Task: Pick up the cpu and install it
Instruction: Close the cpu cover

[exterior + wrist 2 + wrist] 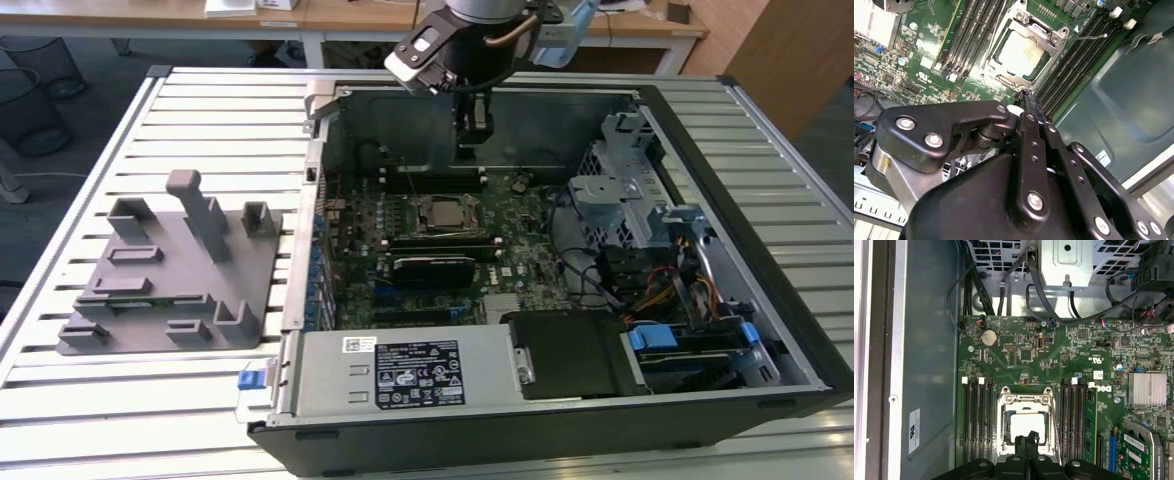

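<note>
A: Where is the cpu (1026, 422) lying right now?

B: It is sitting flat inside the socket frame (1026, 399) on the motherboard (1019, 360), within the open computer case (787, 270) that is resting on the desk (200, 110). The grey fixture (174, 285) is standing beside the case, well apart from the chip.

A: And the tool (1027, 437)?

B: Its fingers are pressing together with nothing between them. In both wrist views the tips are lining up with one edge of the socket frame. In the exterior view the tool is hovering above the board, so I am judging it to be clear of the chip.

A: Why is the chip lying that way?

B: I am reading it as seated. The silvery top is facing up toward the case's open side, which is putting the contact side down against the socket. The frame is hemming it in on all four sides, so it cannot slide. Whether the lever is latching it down, I cannot tell.

A: Which way is it pointing?

B: Being square, it is showing no long axis. Its edges are running parallel and square to the memory slots (976, 425) flanking the socket on both sides. I am not making out a corner mark, so I am leaving its rotation open.
</note>
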`<state>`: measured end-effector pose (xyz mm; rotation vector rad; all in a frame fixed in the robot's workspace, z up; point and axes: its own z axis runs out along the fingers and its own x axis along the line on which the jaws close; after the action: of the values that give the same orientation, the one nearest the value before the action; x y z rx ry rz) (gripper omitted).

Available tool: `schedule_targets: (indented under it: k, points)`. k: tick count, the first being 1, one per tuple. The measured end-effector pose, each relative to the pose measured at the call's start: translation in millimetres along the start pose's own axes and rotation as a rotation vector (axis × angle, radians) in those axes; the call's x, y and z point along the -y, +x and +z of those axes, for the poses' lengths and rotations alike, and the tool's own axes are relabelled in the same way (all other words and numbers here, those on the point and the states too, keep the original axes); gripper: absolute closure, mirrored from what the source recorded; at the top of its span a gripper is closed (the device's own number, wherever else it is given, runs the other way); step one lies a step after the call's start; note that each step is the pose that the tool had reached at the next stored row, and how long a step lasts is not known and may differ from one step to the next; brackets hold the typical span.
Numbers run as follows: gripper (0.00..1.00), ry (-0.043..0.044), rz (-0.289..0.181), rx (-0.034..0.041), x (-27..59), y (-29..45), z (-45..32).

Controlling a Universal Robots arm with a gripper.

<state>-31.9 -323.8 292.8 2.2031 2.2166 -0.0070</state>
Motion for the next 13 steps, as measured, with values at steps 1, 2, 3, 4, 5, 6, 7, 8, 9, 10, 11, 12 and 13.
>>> schedule_targets:
  k: [1, 2, 3, 4, 5, 6, 7, 8, 9, 10, 11, 12, 13]
  points:
    - [0.89, 0.0, 0.0, 0.0, 0.1, 0.0, 0.0]
    - [0.89, 0.0, 0.0, 0.0001, 0.3, 0.0, 0.0]
    - [0.89, 0.0001, 0.0, 0.0002, 0.3, -0.1, -0.1]
    - [0.89, 0.0001, 0.0, 0.0001, 0.4, -0.3, -0.1]
    - [0.89, 0.0, 0.0, 0.0001, 0.4, -0.4, 0.0]
    - [0.89, 0.0001, 0.0, 0.0002, 0.4, -0.5, 0.0]
    - [0.89, 0.0, 0.0, 0.0, 4.3, -0.6, 0.0]
    - [0.89, -0.0001, 0.0, -0.0001, 7.2, -0.6, 0.2]
    - [0.89, -0.0002, 0.0, -0.0003, 7.3, -2.4, 0.4]
    - [0.89, -0.0002, 0.0, -0.0001, 7.4, -4.0, 0.4]
    - [0.89, 0.0, 0.0, 0.0001, 7.5, -5.1, 0.4]
    - [0.89, -0.0001, 0.0, 0.0, 7.5, -5.6, 0.5]
    - [0.89, -0.0001, 0.0, -0.0001, 7.5, -5.6, 0.6]
